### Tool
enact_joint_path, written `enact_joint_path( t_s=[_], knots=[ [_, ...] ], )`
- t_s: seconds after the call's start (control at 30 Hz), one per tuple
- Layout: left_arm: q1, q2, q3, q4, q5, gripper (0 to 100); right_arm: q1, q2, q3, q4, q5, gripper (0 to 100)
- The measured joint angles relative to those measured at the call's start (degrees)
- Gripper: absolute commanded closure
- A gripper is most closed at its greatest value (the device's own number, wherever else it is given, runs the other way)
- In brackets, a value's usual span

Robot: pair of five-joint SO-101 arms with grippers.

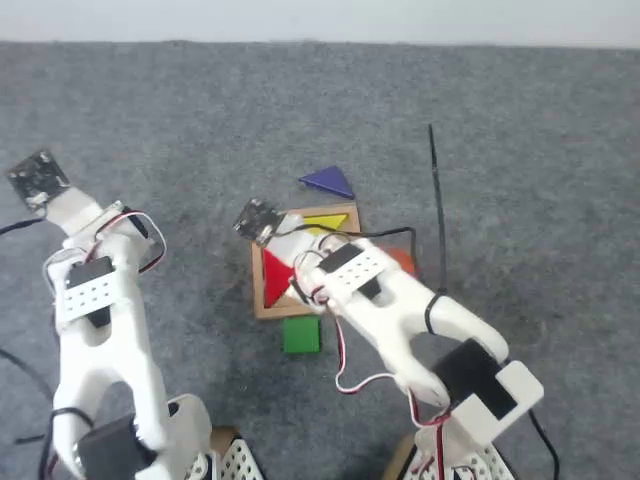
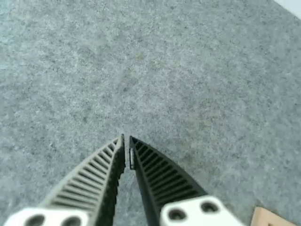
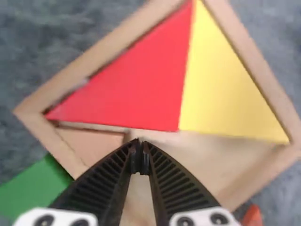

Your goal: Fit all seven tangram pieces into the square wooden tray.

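Nearest the arms' bases, the green square (image 1: 302, 334) lies on the grey worktop (image 1: 520, 150), just outside the wooden tray (image 1: 257, 285). Over the tray floor the right end effector (image 3: 137, 150) is clenched on nothing, beside the red triangle (image 1: 276, 275) and the yellow triangle (image 1: 325, 222). Off left, the left end effector (image 2: 126, 141) is clenched too. Beyond the tray lies the blue triangle (image 1: 327, 181).

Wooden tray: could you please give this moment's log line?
square wooden tray: red triangle, yellow triangle inside | outside: green square, blue triangle | right end effector: shut over tray | left end effector: shut over carpet
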State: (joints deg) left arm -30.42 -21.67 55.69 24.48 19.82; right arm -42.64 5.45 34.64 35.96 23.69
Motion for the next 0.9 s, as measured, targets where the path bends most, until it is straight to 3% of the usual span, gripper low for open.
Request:
enact_joint_path(
  t_s=[0.43, 0.63, 0.83, 0.9],
  knots=[
    [0.2, 0.0, 0.0, 0.0, 0.0, 99, -2.5, -0.5, 0.0, 0.4, 1.0, 99.1],
    [0.2, 0.0, 0.0, 0.0, 0.0, 99, -2.8, -9.4, 1.4, 5.7, 1.1, 99.0],
    [0.2, 0.0, 0.0, 0.0, 0.0, 99, 4.5, -24.3, 3.3, 16.7, 1.1, 98.0],
    [0.2, 0.0, 0.0, 0.0, 0.0, 99, 8.7, -27.7, 3.3, 21.3, 2.0, 92.4]
  ],
)
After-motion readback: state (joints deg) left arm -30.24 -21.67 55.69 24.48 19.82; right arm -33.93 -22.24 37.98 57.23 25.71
